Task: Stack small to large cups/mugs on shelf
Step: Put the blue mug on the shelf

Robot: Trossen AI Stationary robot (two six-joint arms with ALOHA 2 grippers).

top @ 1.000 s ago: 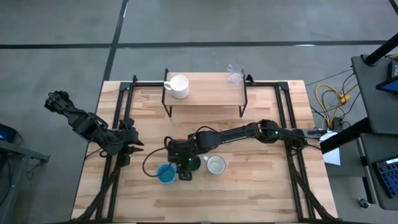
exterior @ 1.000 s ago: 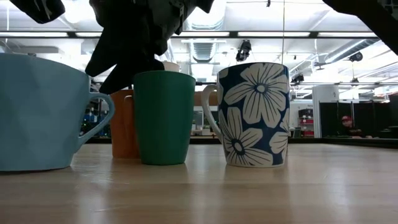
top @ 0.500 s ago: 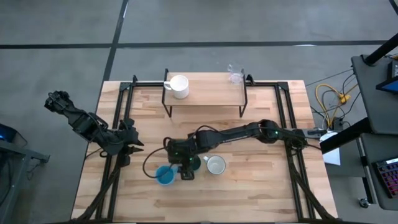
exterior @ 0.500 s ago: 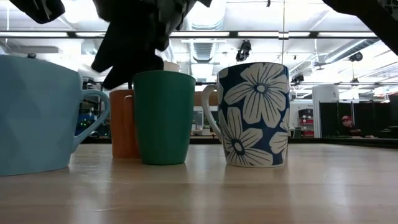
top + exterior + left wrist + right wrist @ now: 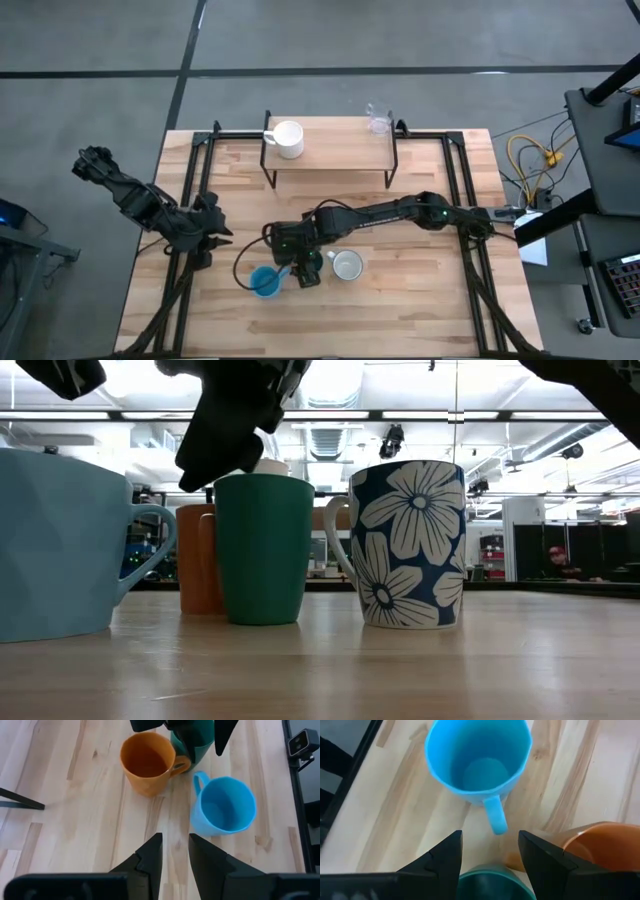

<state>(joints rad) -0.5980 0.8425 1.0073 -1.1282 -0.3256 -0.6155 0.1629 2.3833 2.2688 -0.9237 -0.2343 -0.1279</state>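
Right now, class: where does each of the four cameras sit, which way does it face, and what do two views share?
High: overhead, looking down; both arms, shelf.
Low: table height, looking across; dark green cup, flowered mug.
Left wrist: left hand open, facing orange mug.
Right wrist: right hand open above light blue mug.
Both wrist views share the light blue mug.

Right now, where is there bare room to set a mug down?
The shelf lies bare between the white mug and the clear glass. Tabletop right of the flowered mug is bare. It is crowded where the right pincer hangs over the light blue mug.
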